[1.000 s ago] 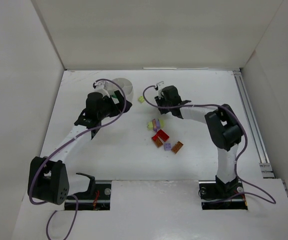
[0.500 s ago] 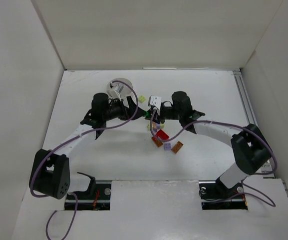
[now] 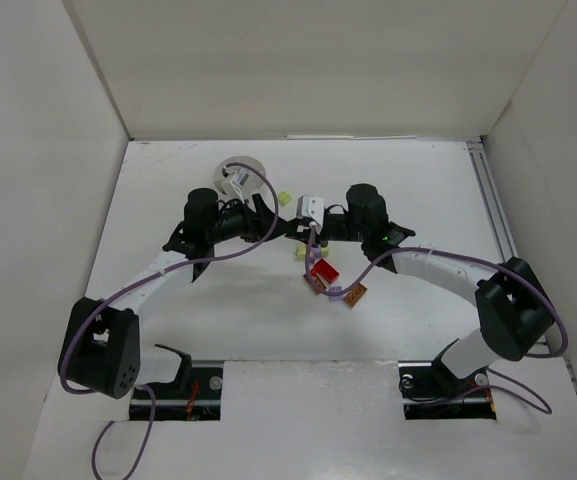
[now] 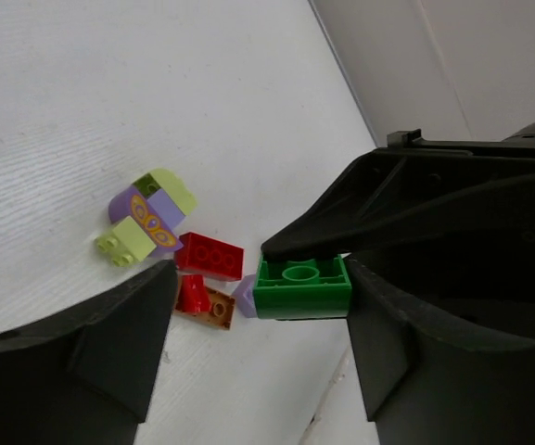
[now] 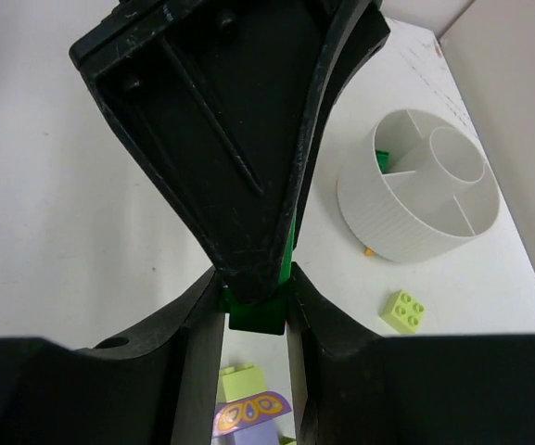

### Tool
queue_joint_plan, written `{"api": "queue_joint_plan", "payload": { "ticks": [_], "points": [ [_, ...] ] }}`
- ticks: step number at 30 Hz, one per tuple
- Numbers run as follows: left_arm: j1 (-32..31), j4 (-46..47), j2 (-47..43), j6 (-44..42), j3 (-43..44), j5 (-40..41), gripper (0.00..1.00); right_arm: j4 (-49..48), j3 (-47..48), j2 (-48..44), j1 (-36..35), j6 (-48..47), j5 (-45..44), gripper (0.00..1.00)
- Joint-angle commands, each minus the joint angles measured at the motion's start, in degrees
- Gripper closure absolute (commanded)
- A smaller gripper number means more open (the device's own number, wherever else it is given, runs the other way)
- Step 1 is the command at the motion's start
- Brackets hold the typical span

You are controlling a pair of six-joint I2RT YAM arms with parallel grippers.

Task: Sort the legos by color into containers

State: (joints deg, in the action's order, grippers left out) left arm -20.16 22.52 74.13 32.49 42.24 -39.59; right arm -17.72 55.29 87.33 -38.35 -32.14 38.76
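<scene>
R claw (image 3: 292,228) clamps green lego (image 4: 302,286), held up over mid-bench (image 3: 418,180), a bit twd far edge; L claw (image 3: 271,222) meets it nose to nose, jaws wide & straddling the lego; one jaw clear of it w/ a visible gap, other right at its opp side, contact unclear; not gripped by L.

White dish (image 5: 406,232) sits nr far edge, left of centre, just beyond L claw; second green lego (image 5: 383,159) lies in one wedge compartment; yellow-green lego (image 5: 402,311) on bench just beside dish, outside it.

Loose pile at bench centre, under & nearside of the claws: lilac lego (image 4: 151,209) w/ yellow-green bits touching it; red lego (image 4: 210,255) beside that; orange-brown lego (image 4: 210,311) touching red one on its near side.
</scene>
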Motion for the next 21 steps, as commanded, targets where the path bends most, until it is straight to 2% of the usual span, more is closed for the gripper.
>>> {"api": "queue_joint_plan", "payload": {
  "ticks": [1,5,6,9,10,13,15,16,18,20,21],
  "points": [
    [-0.2,4.4,-1.3,0.6,-0.5,-2.8,0.37,-3.9,-0.2,-1.6,-0.5,0.3,0.3,0.87],
    [-0.8,5.2,-1.8,0.6,-1.0,-3.7,0.56,-3.9,0.3,-1.1,-0.5,0.9,0.3,0.87],
    [-0.8,5.2,-1.8,0.6,-1.0,-3.7,0.63,-3.9,0.3,-1.1,-0.5,0.9,0.3,0.85],
    [-0.8,5.2,-1.8,0.6,-0.5,-4.3,0.70,-3.9,0.3,-1.1,-0.5,0.9,-1.0,0.84],
    [-0.8,5.2,-1.8,0.6,-0.5,-4.3,0.79,-3.9,0.3,-1.1,-0.5,0.9,-1.0,0.84],
    [-0.8,5.2,-2.3,0.6,-0.5,-3.7,0.92,-3.9,0.3,-0.6,-0.5,0.9,-1.0,0.79],
    [-0.8,5.2,-2.3,0.6,0.0,-2.6,1.00,-3.9,0.3,-0.6,-0.5,0.9,-1.7,0.72],
    [-0.8,5.2,-2.9,0.6,0.0,-2.6,1.00,-3.2,0.3,-0.1,-0.5,0.9,-2.4,0.61],
    [-0.8,3.6,-2.9,-0.5,1.3,-0.4,1.00,-1.7,1.0,-0.1,-0.5,0.9,-2.9,0.46],
    [-0.2,0.3,-2.9,-1.9,2.9,2.5,1.00,-0.6,1.5,-0.1,-0.5,-0.4,-2.9,0.00],
    [0.4,-1.8,-2.9,-2.7,4.0,6.7,1.00,-0.6,1.5,-0.1,-0.5,-0.4,-3.6,0.00]
  ]
}}
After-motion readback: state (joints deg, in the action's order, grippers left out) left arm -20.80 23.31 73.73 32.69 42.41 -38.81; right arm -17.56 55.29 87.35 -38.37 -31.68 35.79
